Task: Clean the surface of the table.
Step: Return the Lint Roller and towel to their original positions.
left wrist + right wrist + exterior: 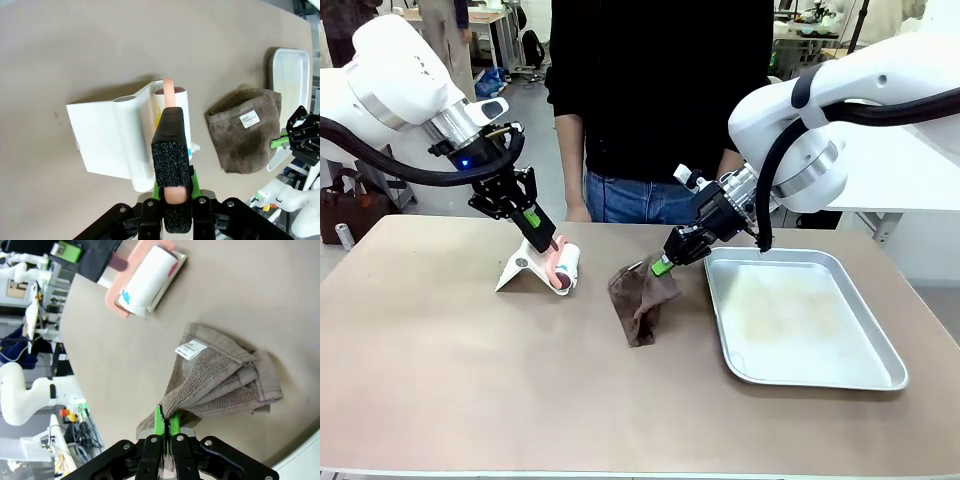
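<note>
The table [440,370], matte tan and smooth, spans the foreground. The left gripper [548,245] clamps a lint roller's pink handle [169,92]; the right gripper [663,266] pinches a ribbed brown towel [642,298]. At three o'clock sits a shiny metal tray [890,375]. The right wrist view reveals the towel's white label [189,349].

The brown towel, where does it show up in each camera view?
Front view: brown towel at table centre, left of the metal tray, pinched by the right gripper.
Left wrist view: right of middle.
Right wrist view: lower centre.
Shared landmark: the lint roller.
</note>
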